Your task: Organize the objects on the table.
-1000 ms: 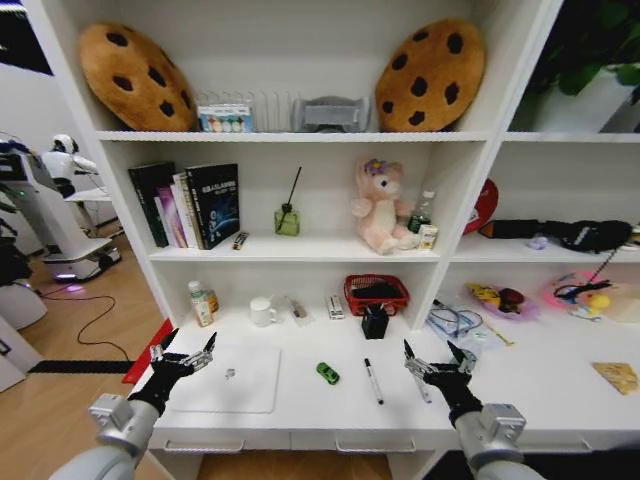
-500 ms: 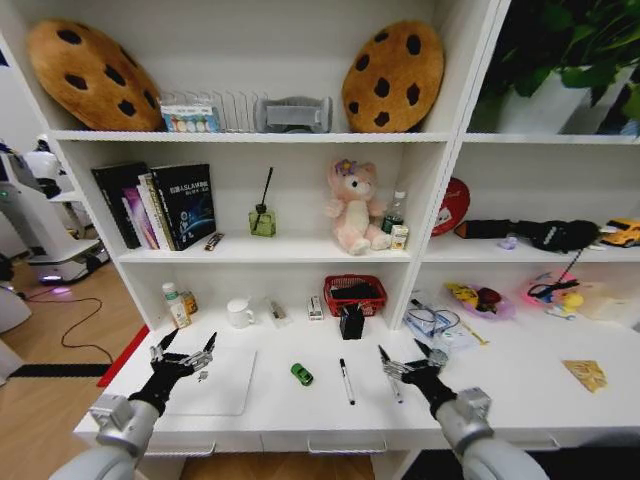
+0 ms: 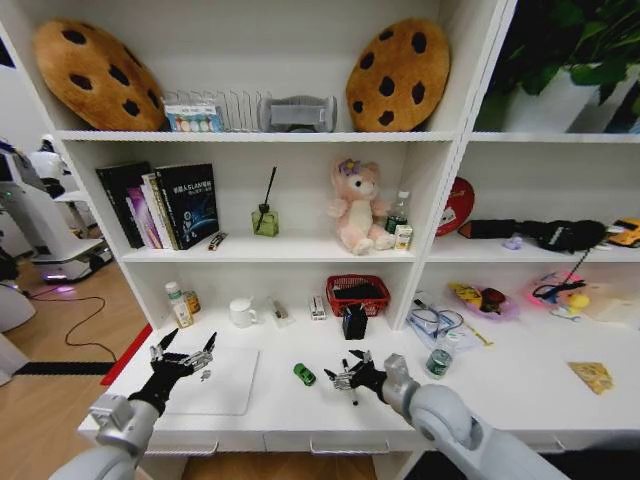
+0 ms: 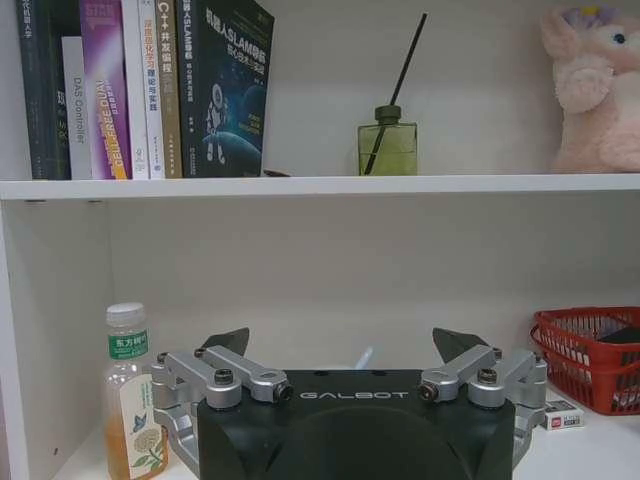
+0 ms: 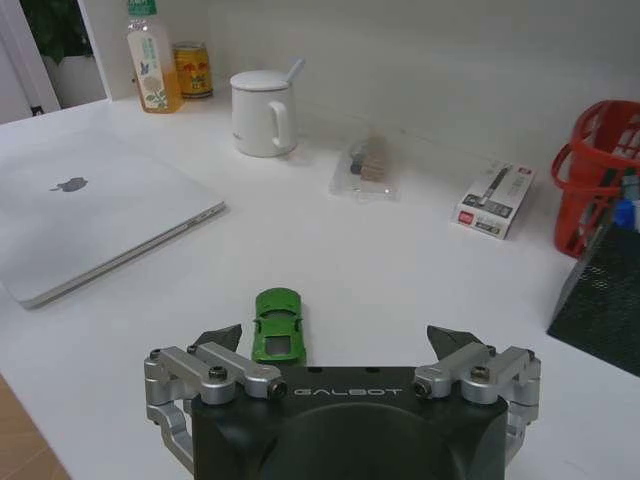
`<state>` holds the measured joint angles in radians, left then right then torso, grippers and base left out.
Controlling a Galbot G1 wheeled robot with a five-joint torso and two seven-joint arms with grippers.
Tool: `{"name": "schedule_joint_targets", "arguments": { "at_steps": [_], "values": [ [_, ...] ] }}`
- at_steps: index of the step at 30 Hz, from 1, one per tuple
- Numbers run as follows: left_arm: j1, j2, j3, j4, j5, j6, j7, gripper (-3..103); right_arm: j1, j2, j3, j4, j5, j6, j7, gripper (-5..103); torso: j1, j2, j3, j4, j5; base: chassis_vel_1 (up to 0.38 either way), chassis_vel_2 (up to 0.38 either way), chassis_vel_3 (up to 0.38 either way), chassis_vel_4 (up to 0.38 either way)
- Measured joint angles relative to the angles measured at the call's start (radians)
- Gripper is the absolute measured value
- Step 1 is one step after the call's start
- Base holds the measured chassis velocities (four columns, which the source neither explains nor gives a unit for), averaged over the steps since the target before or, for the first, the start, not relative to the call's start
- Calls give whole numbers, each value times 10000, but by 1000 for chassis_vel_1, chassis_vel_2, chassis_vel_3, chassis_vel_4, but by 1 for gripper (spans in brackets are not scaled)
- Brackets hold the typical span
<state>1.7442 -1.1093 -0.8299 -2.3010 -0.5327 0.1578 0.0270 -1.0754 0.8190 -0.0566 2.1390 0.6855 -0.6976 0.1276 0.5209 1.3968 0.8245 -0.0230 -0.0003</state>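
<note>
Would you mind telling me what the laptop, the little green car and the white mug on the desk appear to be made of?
The laptop looks like matte silver metal, probably aluminium, given its even sheen and thin, crisp edge. The green car shows glossy paint with dark windows; die-cast metal or plastic, I cannot tell which. The mug appears to be glazed white ceramic, smooth with soft highlights.

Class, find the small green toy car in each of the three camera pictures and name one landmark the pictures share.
Head view: green toy car on the table, between laptop and right gripper.
Left wrist view: not in it.
Right wrist view: car just ahead of the open fingers.
Shared landmark: red basket.
</note>
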Motion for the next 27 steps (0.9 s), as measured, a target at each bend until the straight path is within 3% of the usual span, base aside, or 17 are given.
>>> {"name": "schedule_joint_targets", "arguments": {
  "at_steps": [4,12,18,27],
  "values": [
    [0,0,1,-1,0,0,3,100,765,504,-1247,-371,31,-452,990,100,0,0,-1,0,1,0,0,0,0],
    [0,0,1,-1,-1,0,5,100,1324,1127,-2480,-1283,-366,-475,1420,100,-1,0,-1,0,1,0,0,0,0],
    [0,0,1,-1,-1,0,9,100,1513,1564,-2757,-1676,-611,-423,1424,100,-2,1,-2,0,1,0,0,0,0],
    [0,0,1,0,-1,0,12,100,1579,1651,-2686,-1761,-710,-410,1471,100,-2,0,-1,1,1,0,0,0,0]
  ]
}}
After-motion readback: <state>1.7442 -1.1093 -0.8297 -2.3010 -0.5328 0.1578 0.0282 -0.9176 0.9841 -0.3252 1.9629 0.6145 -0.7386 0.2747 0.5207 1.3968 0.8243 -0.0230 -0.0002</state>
